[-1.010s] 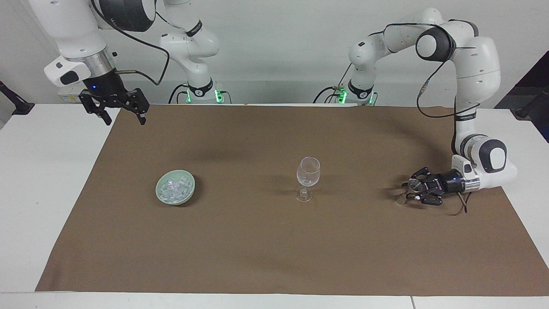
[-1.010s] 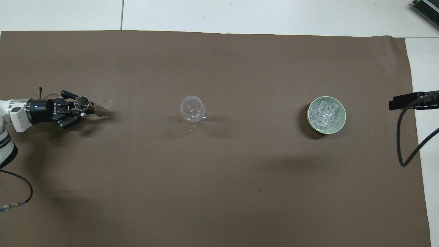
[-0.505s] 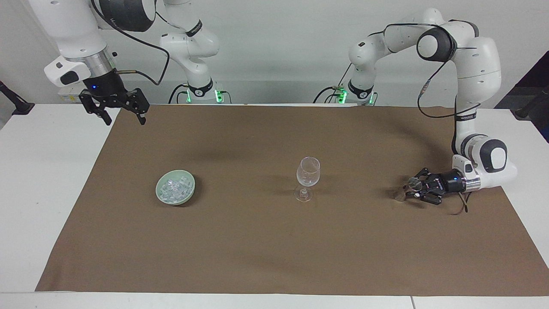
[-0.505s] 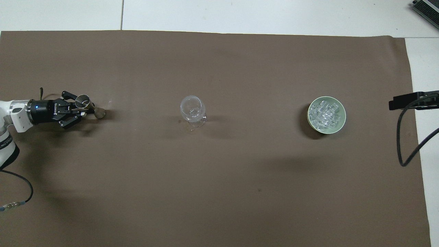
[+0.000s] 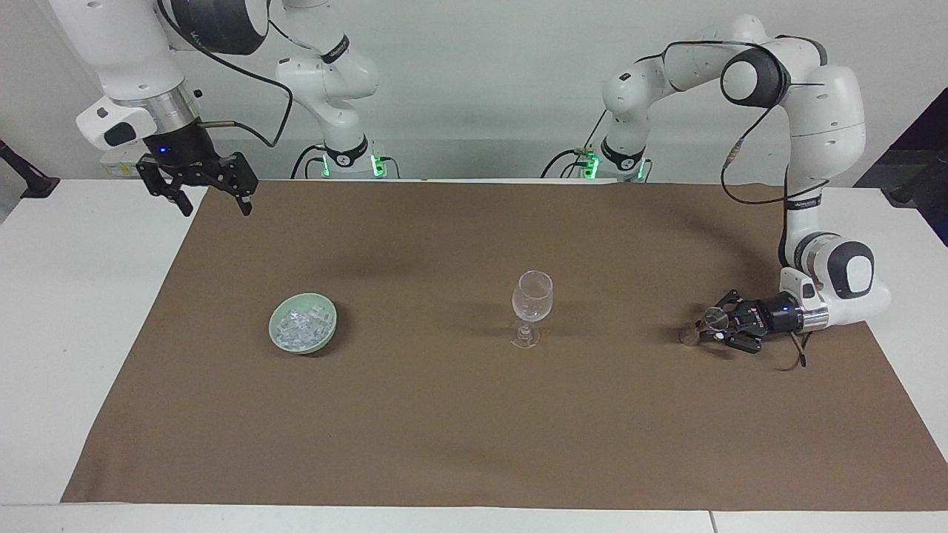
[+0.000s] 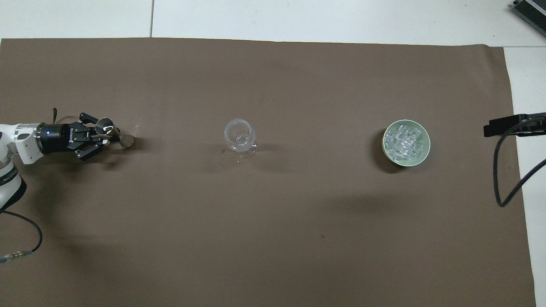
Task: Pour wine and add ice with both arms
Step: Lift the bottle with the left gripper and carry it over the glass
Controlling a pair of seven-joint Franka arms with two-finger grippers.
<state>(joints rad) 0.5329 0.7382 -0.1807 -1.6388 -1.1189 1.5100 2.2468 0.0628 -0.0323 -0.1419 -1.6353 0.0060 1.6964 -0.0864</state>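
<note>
The left pincer (image 5: 712, 326), low over the left arm's end of the worktop (image 5: 444, 414), pinches a small, light, slippery metal jigger (image 5: 703, 328) at its waist. The right pincer (image 5: 200, 189) hangs spread and waits. Slick ice (image 5: 300, 326) fills the green bowl (image 5: 275, 317); the fragile wine glass (image 5: 530, 305) stands mid-worktop.

Two large white jointed arms (image 5: 822, 111) with dark grey joint caps, silver wrist rings, looping black cables, green-lit bases, blue-lit black two-finger grippers (image 5: 715, 326) of linked bars

On the brown cloth (image 5: 474, 414) there is 1 glass: 1 wine glass (image 5: 532, 297) at its middle. 1 green bowl (image 5: 302, 323) holds many ice (image 5: 300, 326) cubes.
</note>
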